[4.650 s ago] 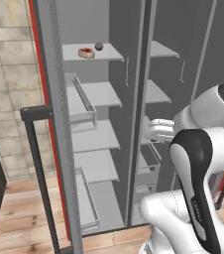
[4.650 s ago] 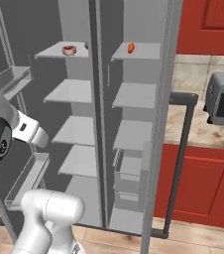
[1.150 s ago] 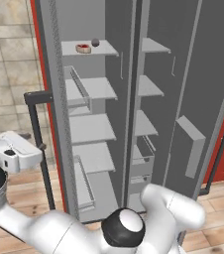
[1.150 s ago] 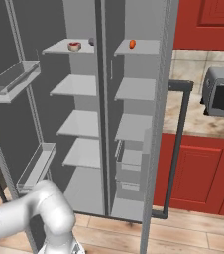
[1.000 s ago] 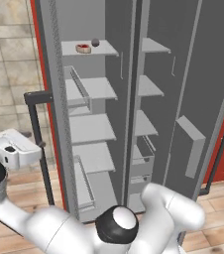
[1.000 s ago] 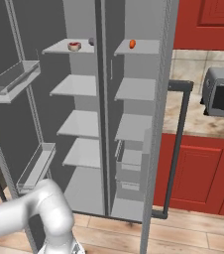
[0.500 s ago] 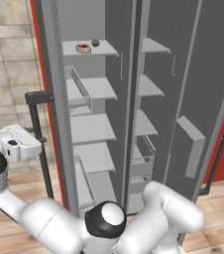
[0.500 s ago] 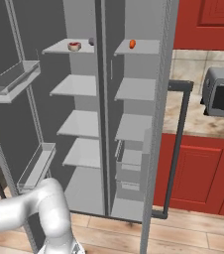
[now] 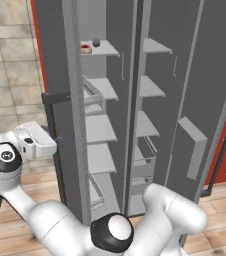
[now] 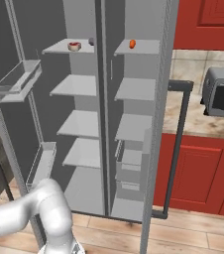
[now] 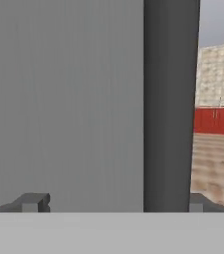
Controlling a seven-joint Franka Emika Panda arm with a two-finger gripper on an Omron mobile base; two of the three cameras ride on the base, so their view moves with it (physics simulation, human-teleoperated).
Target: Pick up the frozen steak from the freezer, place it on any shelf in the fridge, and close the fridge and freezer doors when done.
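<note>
At far left, outside fridge door, gripper spread wide, dark door handle between fingertips, nothing clamped. Both doors open.

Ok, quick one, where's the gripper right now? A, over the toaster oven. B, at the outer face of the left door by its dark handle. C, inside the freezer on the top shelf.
B: the gripper sits against the left door, with the handle between its fingertips in the hand view.
</note>
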